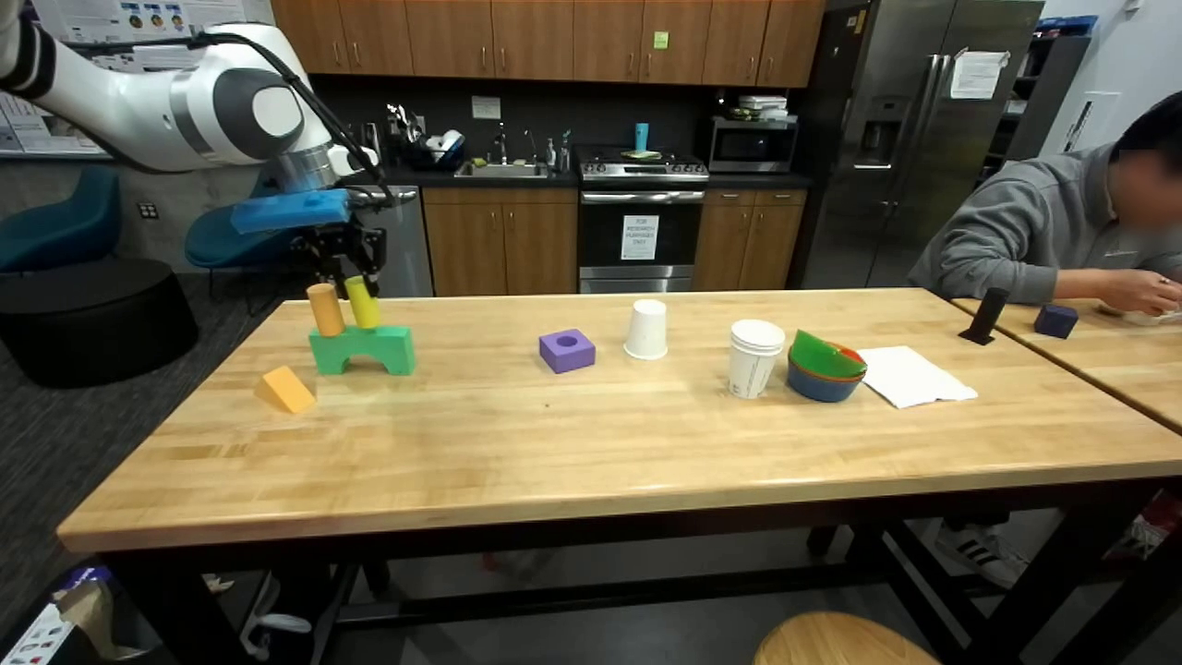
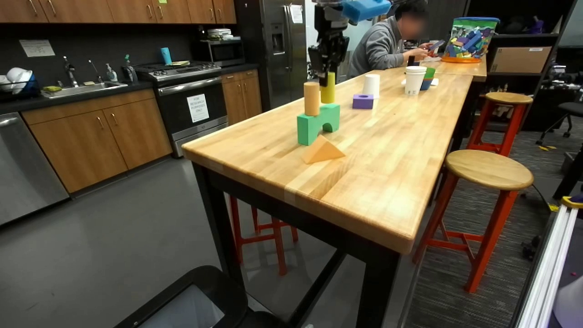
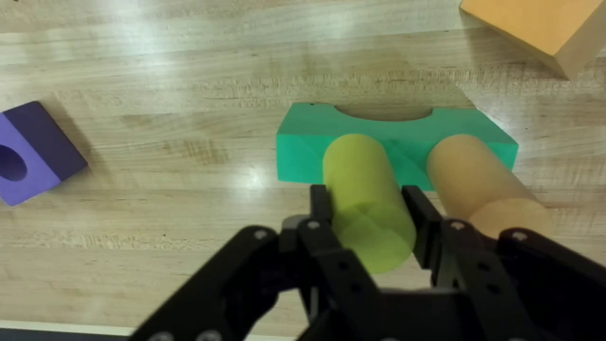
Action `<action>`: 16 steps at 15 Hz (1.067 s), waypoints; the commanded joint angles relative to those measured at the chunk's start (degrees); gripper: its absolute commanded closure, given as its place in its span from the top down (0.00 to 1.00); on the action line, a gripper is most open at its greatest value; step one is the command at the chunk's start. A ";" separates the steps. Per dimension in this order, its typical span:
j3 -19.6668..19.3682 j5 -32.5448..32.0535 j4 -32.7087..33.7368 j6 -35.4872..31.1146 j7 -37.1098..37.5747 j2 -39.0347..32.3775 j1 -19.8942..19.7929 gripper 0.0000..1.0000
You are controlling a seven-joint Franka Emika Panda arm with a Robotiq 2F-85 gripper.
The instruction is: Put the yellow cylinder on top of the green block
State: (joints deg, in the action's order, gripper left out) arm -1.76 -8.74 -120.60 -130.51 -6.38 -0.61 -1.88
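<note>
My gripper is shut on the yellow cylinder, one finger on each side of its upper part. Below it lies the green block, an arch-shaped piece with its cutout facing the table. In both exterior views the yellow cylinder stands close to upright over one end of the green block, its lower end at the block's top face. Whether the two touch or a thin gap stays between them, I cannot tell. The gripper's black fingers hide part of the cylinder's upper end in an exterior view.
An orange-tan cylinder stands on the block's other end, close beside my right-hand finger in the wrist view. An orange slanted block and a purple block lie nearby. White cups and stacked bowls stand farther along the table.
</note>
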 commanded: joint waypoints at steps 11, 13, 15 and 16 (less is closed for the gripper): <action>-0.37 0.58 0.24 0.35 0.55 -0.94 -0.33 0.16; -0.39 0.73 0.25 0.35 0.43 -1.16 -0.41 0.16; -0.34 0.60 0.31 0.36 0.47 -1.28 -0.39 0.16; -0.30 0.32 0.38 0.34 0.68 -1.36 -0.34 0.16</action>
State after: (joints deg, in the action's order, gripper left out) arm -2.03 -8.71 -120.66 -130.51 -6.18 -1.88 -2.30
